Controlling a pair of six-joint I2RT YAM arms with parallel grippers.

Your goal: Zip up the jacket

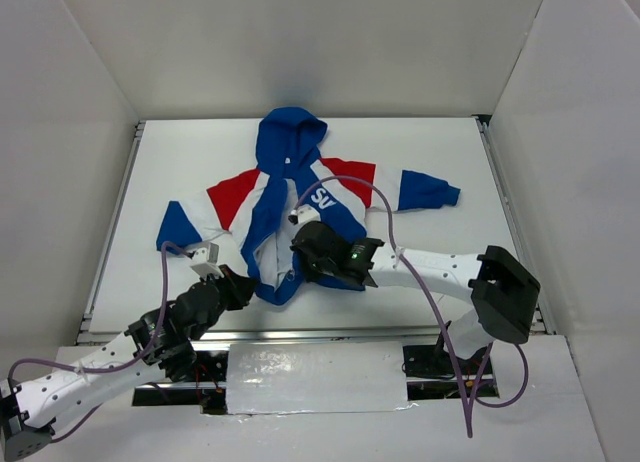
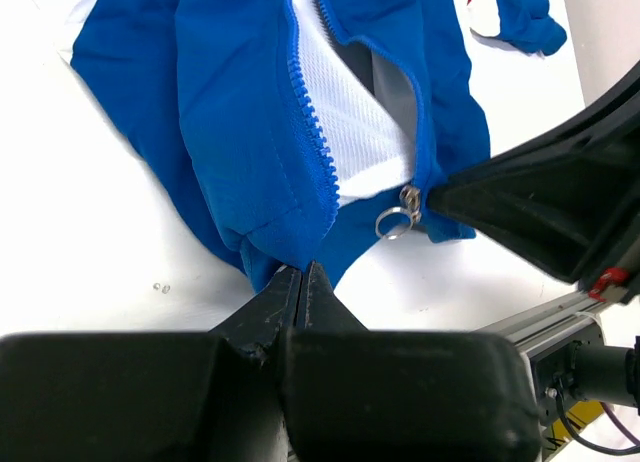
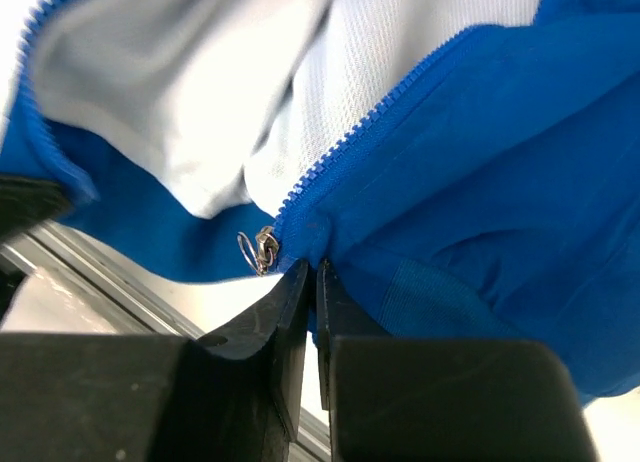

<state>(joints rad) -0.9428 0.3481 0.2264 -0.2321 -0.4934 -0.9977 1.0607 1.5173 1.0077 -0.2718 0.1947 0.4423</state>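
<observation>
The jacket (image 1: pixel 290 182) lies on the white table, hood at the far side, blue with red shoulders and white stripes, front unzipped and spread. My left gripper (image 2: pixel 302 272) is shut on the bottom hem of the jacket's left front panel (image 2: pixel 250 132). My right gripper (image 3: pixel 313 269) is shut on the hem of the other panel (image 3: pixel 480 202), right beside the metal zipper slider with its ring pull (image 3: pixel 262 249). The slider also shows in the left wrist view (image 2: pixel 402 210). The open blue zipper teeth (image 2: pixel 308 112) run up over the white lining.
The table (image 1: pixel 450 162) is walled by white panels on three sides. A metal rail (image 1: pixel 320 334) runs along its near edge, close under both grippers. The right arm (image 1: pixel 440 272) reaches in from the right, with a purple cable looping over the jacket.
</observation>
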